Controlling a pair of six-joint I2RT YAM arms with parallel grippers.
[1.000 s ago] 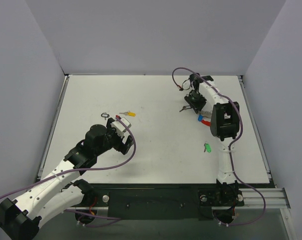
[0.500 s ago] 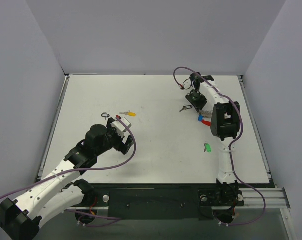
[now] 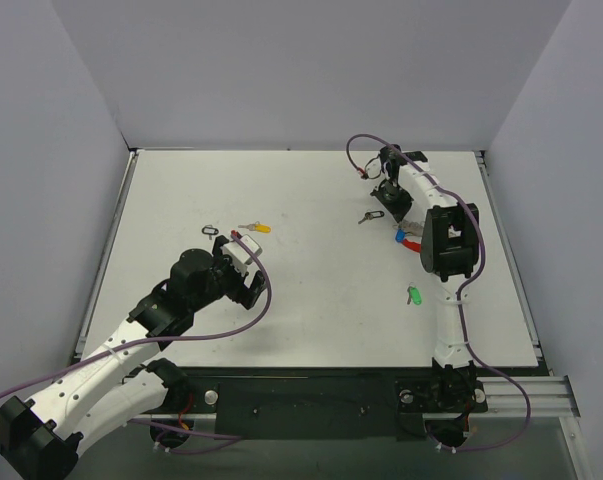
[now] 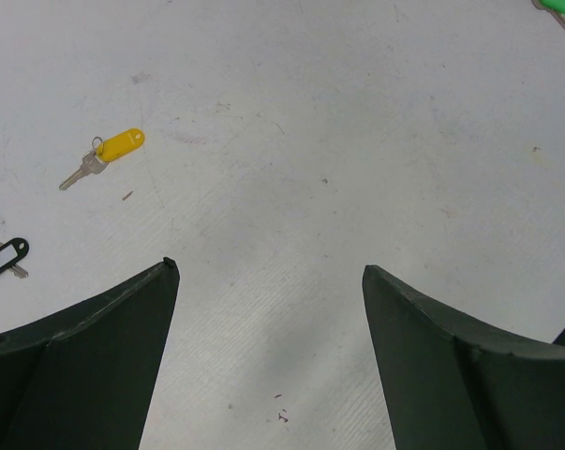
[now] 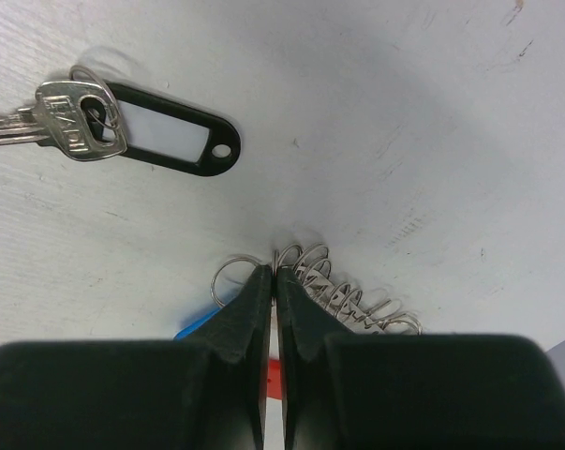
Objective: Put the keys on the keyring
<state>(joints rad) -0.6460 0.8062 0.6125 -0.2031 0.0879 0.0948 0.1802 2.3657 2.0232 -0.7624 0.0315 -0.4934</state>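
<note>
The right claw (image 5: 275, 279) is pressed shut, its tips down on the desk (image 5: 432, 112) at one end of the keyring (image 5: 352, 295). The silver coils fan out just beside the tips and touch them, but I cannot tell whether a loop is pinched. A key with a black tag (image 5: 174, 136) lies near, ahead and to the left in the wrist view. The left claw (image 4: 269, 270) stands wide, holding nothing. The yellow key (image 4: 109, 155) is well ahead of it, and the green key (image 3: 415, 295) lies beside the right arm.
</note>
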